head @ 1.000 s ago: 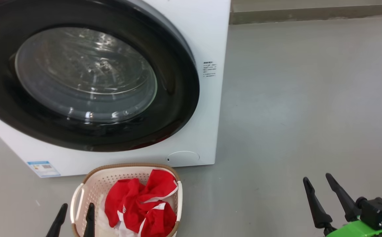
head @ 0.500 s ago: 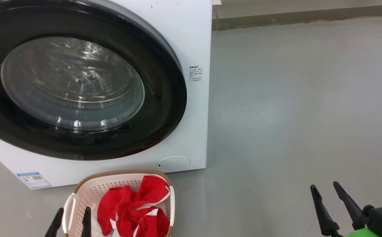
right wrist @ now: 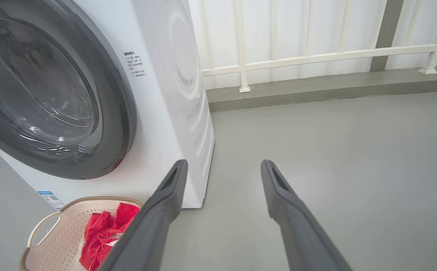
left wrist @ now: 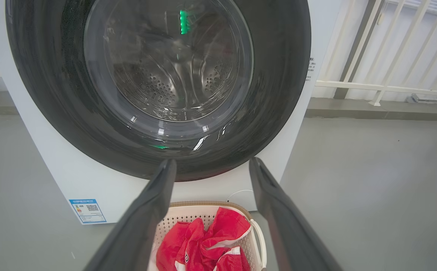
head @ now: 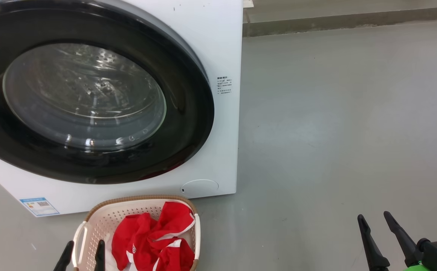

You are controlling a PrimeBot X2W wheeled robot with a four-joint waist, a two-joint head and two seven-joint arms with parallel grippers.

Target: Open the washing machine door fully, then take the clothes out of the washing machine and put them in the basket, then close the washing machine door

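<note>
Left gripper: jaws wide, nothing between them. In the head view its fingertips sit at the left handle of the basket; whether they touch cannot be told. In the left wrist view the fingers point forward over the basket toward the lower rim of the door, which lies straight ahead and above. Right gripper: jaws also wide and empty, well apart to the right over bare floor, with the machine ahead on its left. The left arm is plainly the nearer to both door and basket. The door is round, so it has no long axis; its black rim appears to lie flush against the machine front, and I judge it shut. A reddish glint on the lower rim is most likely a reflection, though that is not certain. Through the glass only bare perforated drum is visible. The clothes lie heaped in the basket, red over white, and the basket stands on the floor just before the machine, below the service flap. Its near end is cut off, so its long axis cannot be told. The floor is smooth grey and level, and a white railing on a low kerb runs behind. On this showing the task looks complete; any remaining move would be a press by the left arm to confirm the latch.
</note>
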